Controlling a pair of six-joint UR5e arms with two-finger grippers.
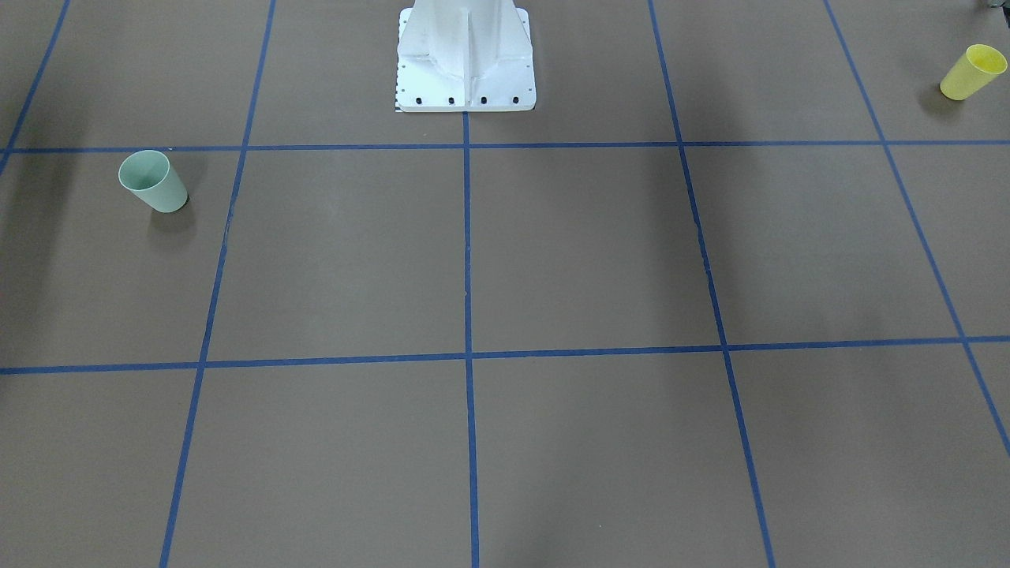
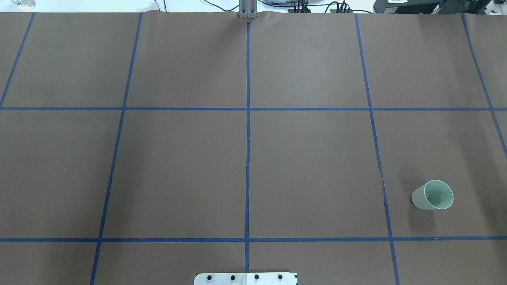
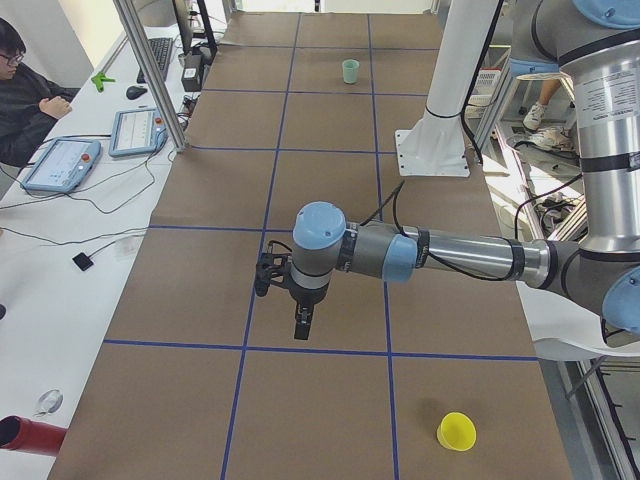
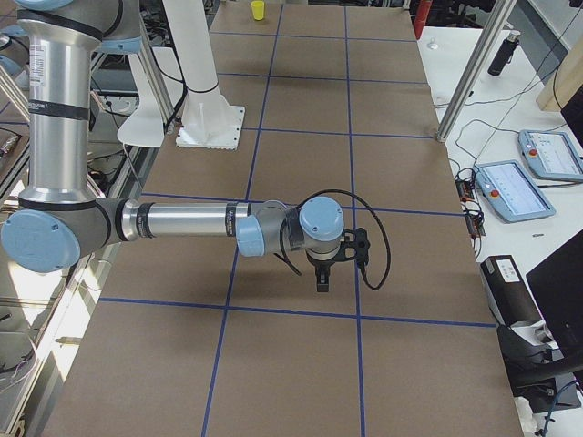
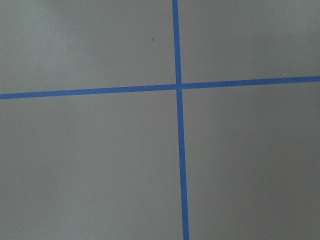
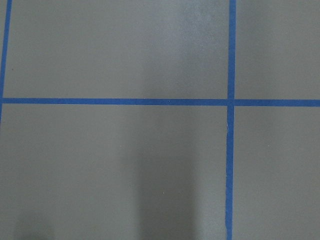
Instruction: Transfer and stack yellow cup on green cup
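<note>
Table: flat tabletop covered in brown paper (image 2: pixel 317 166), divided into squares by blue tape lines (image 2: pixel 248 138).
Base: white metal robot pedestal (image 1: pixel 465 59), bolted down at the robot's edge of the table, on the centre tape line.
Left arm: silver and pale-blue jointed arm (image 3: pixel 450 255), stretched level over the table.
Right arm: matching silver and pale-blue arm (image 4: pixel 182 221), also stretched level over the table.
Left gripper: black two-finger claw (image 3: pixel 300 328), pointing straight down above the paper. It shows in a side view only, so spread or pressed together cannot be told.
Right gripper: black two-finger claw (image 4: pixel 322 280), pointing down above the paper. Its state cannot be told on the same ground.
Yellow cup: small bright yellow tapered plastic tumbler (image 1: pixel 973 72), mouth up, on the table's end at the robot's left and apart from both claws.
Green cup: small pale mint-green tapered plastic tumbler (image 2: pixel 432 195), mouth up, towards the robot's right end and well apart from the yellow cup.
Wrist cameras: each shows only brown paper and a tape crossing.
</note>
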